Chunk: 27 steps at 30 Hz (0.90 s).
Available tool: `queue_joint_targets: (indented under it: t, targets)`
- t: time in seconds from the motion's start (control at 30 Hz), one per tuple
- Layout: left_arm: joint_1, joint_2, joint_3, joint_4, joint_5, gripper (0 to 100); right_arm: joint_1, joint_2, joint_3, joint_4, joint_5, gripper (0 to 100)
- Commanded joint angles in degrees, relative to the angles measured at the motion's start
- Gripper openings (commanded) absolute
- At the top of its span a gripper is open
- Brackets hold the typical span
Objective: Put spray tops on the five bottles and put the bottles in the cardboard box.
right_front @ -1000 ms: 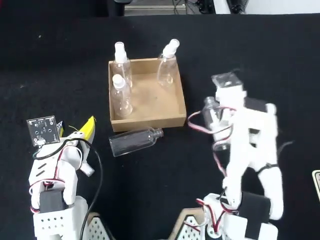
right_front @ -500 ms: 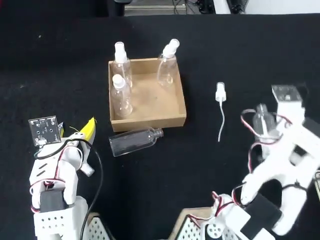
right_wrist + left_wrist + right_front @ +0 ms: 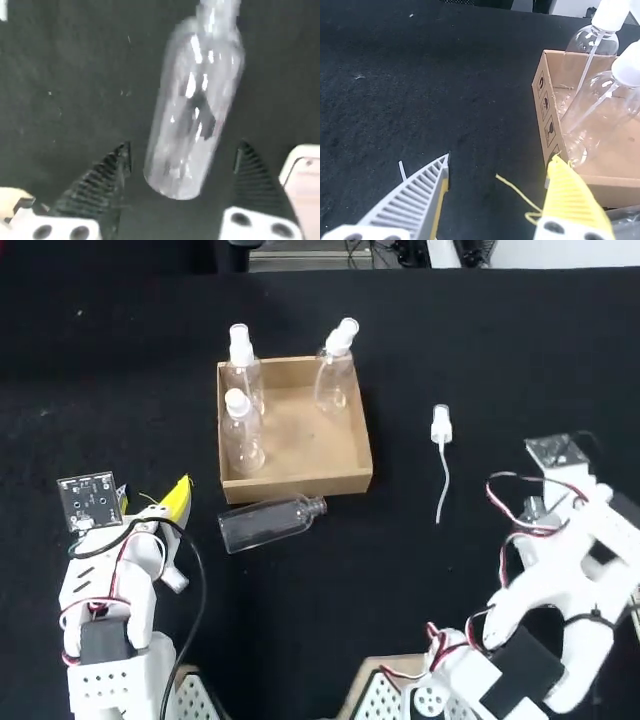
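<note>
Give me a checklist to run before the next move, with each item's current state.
1. Right gripper open astride the clear uncapped plastic bottle: ok, jaws apart, bottle between them.
2. That bottle upright for capping: cannot tell, blurred.
3. Loose white spray top with long tube, free on the black table: ok.
4. Left gripper open and empty: ok.
5. All bottles capped and in the brown cardboard box: not ok; three capped bottles stand inside, and a second uncapped clear bottle lies in front of it.
</note>
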Motion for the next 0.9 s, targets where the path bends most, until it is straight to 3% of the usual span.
queue_joint_targets:
  t: [0.0,0.37,0.53,0.57,0.7,0.87]
  targets:
    - [0.22,-0.79,-0.75,-0.62,-0.53,29,-2.90,0.13,-2.07,-3.96,0.35,28.6]
    - [0.75,-0.79,-0.75,-0.53,-0.53,29,2.81,15.60,-2.24,-13.36,0.53,27.3]
    - [0.22,-0.79,-1.01,-0.35,-0.53,29,2.81,20.35,-5.41,-13.19,0.35,0.5]
    - [0.22,-0.70,-1.19,-0.35,-0.53,29,2.64,20.18,-6.02,-12.13,0.35,3.8]
    - [-3.03,-0.44,-4.44,0.18,-0.53,29,1.93,16.22,-8.48,-5.89,-1.49,1.1]
    - [-7.34,-0.26,-12.35,7.03,-3.43,29,-1.49,6.11,-7.08,-3.34,-4.22,1.1]
